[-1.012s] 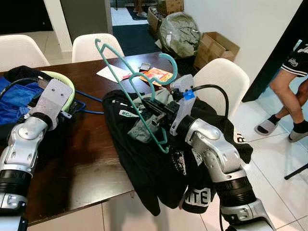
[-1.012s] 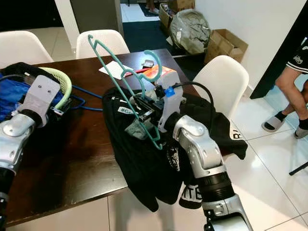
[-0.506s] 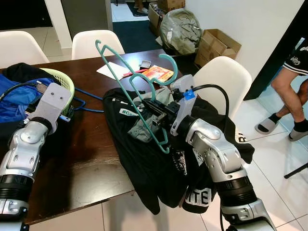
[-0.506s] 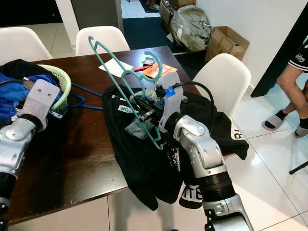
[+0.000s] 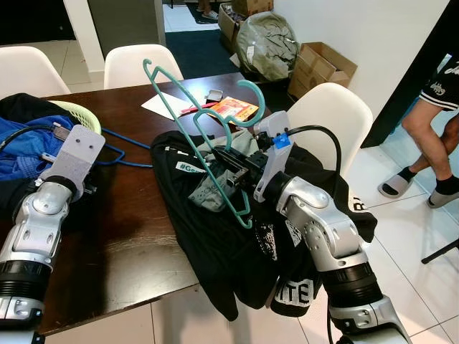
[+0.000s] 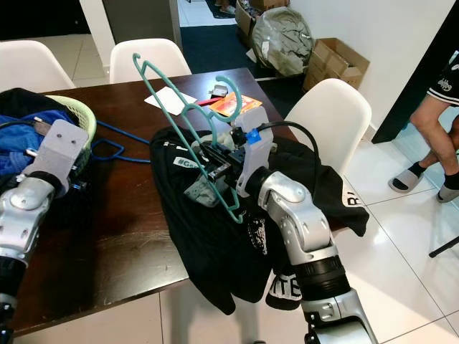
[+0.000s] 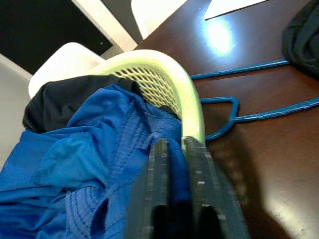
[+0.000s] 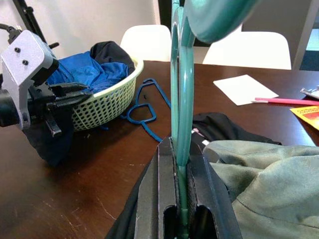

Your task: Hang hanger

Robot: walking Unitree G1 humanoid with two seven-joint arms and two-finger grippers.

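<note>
while clamped tight, right tool holds teal hanger aloft.

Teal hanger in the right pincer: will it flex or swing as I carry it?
The teal hanger looks like thin plastic, so it probably flexes slightly. The right pincer grips one thin bar edge-on, so it may pivot.
</note>
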